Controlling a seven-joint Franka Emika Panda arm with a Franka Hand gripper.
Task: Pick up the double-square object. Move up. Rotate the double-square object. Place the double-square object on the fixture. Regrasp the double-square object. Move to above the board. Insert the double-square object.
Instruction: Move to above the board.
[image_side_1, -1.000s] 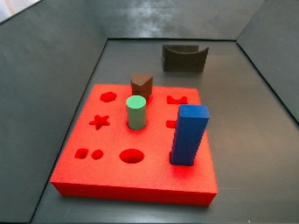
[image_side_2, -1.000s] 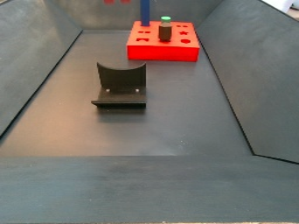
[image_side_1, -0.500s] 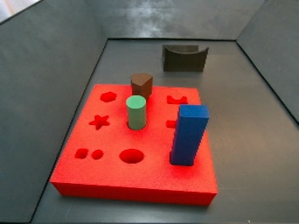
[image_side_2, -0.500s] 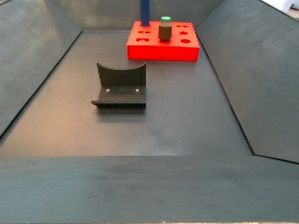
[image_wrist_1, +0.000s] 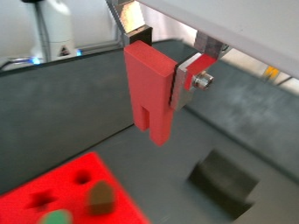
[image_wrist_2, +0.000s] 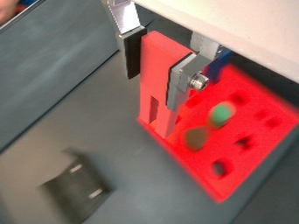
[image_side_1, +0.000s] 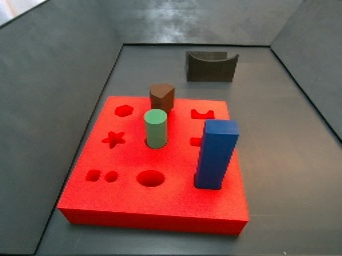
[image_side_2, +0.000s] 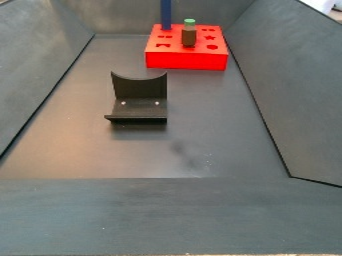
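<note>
- Double-square object (image_wrist_1: 149, 92), a flat elongated matte red-pink block with a slot in its lower end, hangs clamped between my flat silver fingers (image_wrist_1: 186, 80).
- My gripper (image_wrist_2: 156, 80) is closed on it, above the dark floor beside the thick glossy red board (image_wrist_2: 239, 118).
- Dark notched fixture (image_side_2: 136, 96) stands apart from the board.

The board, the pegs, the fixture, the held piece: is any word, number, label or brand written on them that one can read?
None can be read. The board, the fixture, the blue block and the double-square object, clamped in the gripper above the floor, carry no readable text. The gripper's silver fingers show none either.
</note>
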